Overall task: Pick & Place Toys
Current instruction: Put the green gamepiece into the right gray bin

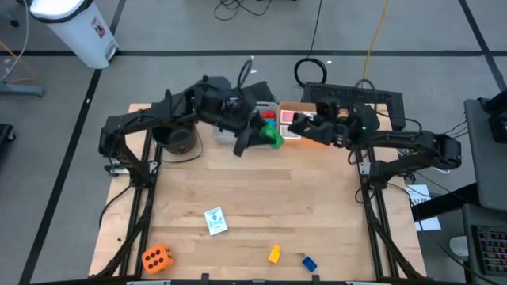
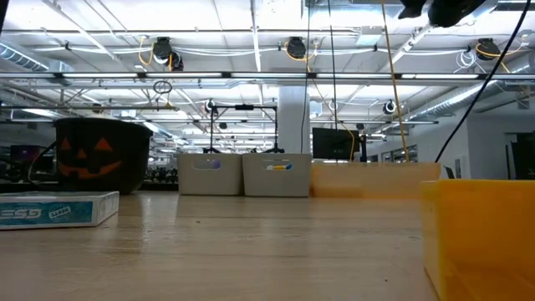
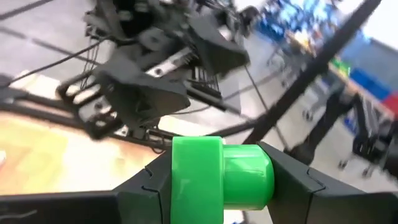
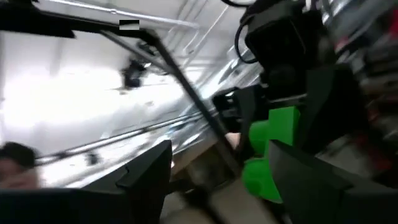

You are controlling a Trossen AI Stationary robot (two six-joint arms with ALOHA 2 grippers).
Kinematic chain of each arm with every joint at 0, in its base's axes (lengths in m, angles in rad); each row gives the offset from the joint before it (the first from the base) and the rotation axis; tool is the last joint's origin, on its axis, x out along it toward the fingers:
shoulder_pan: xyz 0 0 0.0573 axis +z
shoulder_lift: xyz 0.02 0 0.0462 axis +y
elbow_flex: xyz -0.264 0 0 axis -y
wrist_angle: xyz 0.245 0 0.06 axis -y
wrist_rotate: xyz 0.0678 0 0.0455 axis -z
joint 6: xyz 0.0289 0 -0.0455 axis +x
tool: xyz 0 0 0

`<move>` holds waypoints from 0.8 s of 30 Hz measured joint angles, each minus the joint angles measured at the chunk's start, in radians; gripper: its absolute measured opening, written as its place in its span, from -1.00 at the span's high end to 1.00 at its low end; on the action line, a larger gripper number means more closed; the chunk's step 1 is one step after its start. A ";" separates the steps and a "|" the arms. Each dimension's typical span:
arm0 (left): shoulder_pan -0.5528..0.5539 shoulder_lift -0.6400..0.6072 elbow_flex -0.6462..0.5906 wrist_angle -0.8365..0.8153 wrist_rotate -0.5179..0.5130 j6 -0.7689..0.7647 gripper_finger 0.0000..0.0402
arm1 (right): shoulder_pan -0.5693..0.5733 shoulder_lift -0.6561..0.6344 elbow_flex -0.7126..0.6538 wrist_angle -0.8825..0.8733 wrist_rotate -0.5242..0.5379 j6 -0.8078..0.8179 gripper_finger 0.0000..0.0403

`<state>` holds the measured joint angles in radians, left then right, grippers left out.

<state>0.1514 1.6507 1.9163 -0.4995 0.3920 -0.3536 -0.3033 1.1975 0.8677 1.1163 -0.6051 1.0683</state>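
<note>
My left gripper [image 1: 273,138] hangs in the air over the table's far middle, shut on a green brick [image 3: 221,177]. That brick also shows in the right wrist view [image 4: 270,152]. My right gripper [image 1: 299,125] is just to its right, open, with nothing between its fingers [image 4: 224,186]. A picture card [image 1: 215,221], an orange die [image 1: 157,258], a yellow brick [image 1: 274,254] and a blue brick [image 1: 309,263] lie flat on the table's near part. My left gripper pinches the green brick between its two fingers. One finger [image 3: 146,186] lies on the brick's flat side and the other on the end of its round stud [image 3: 267,177]. The fingers reach about level from the table's left. The brick is lifted clear of the table.
Grey bins [image 2: 242,174] and an orange tray [image 2: 376,177] stand at the far edge, with red toys [image 1: 268,116] in one bin. A black pumpkin bucket [image 1: 178,138] stands at the far left. The two arms are close together over the far middle. A keyboard [image 1: 356,101] lies to the right of the table.
</note>
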 joint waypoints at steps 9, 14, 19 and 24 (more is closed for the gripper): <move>0.095 0.009 0.000 0.014 -0.026 -0.236 0.12 | 0.078 -0.144 0.030 -0.489 0.410 -0.816 -0.18; 0.130 0.025 0.000 0.041 -0.037 -0.298 0.12 | 0.174 -0.170 0.074 -0.583 0.708 -1.220 -0.20; 0.150 0.068 0.000 0.063 -0.044 -0.360 0.11 | 0.234 -0.152 0.091 -0.616 0.824 -1.371 -0.21; 0.152 0.117 0.000 0.148 -0.029 -0.420 0.11 | 0.262 -0.127 0.090 -0.653 0.936 -1.455 -0.21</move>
<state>0.3032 1.7674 1.9163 -0.3511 0.3633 -0.7739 -0.0414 1.0703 0.9581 0.4632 0.3311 -0.3864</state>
